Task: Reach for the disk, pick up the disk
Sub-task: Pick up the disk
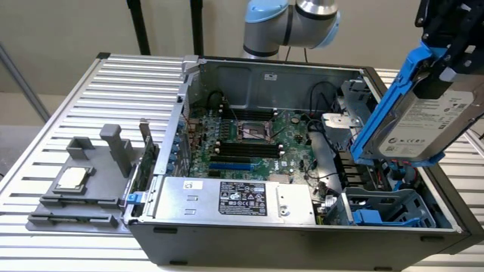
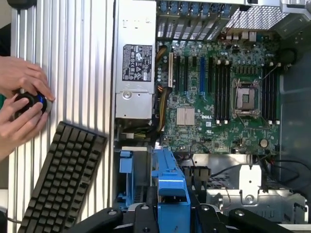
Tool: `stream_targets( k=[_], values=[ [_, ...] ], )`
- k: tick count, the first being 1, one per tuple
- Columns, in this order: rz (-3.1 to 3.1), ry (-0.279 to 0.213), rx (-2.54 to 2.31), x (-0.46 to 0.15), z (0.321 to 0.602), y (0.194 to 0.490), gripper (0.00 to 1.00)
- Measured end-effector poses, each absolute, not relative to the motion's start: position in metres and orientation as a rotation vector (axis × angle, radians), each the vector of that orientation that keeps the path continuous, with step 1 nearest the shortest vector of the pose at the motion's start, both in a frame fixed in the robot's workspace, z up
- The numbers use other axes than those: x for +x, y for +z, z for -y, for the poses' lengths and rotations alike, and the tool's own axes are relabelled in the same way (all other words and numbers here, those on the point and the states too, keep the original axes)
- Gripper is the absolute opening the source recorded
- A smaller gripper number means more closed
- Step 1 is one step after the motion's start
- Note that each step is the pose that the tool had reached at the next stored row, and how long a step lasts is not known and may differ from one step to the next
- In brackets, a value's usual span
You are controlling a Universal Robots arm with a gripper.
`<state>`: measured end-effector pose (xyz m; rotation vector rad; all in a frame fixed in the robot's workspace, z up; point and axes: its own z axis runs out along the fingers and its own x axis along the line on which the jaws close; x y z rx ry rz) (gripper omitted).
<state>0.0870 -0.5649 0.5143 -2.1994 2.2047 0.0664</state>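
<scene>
The disk (image 1: 427,122), a silver-grey hard drive with a white label in blue carrier rails, hangs tilted in the air above the exterior view's right end of the open computer case (image 1: 302,241). My gripper (image 1: 442,62) is shut on its upper end, black fingers clamping the blue rail. In the wrist view the blue rail of the disk (image 2: 171,191) sticks out between the two black fingers (image 2: 146,218) of my gripper (image 2: 172,221), with the case interior far behind it.
Under the disk lies a blue drive cage (image 1: 386,209). The motherboard (image 1: 250,139) and the silver power supply (image 1: 234,198) fill the case. A grey fixture with a small chip (image 1: 72,178) sits at the exterior view's left. A keyboard (image 2: 60,179) and a person's hands (image 2: 22,102) show outside the case.
</scene>
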Motion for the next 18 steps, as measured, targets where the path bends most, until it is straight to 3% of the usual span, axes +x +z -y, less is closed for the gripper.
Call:
stream_targets(
  k=[10,18],
  values=[
    [-2.210,0.078,-2.204,0.108,0.590,0.505,0.33],
    [-2.211,0.080,-2.205,0.109,0.592,0.504,0.33]
  ],
)
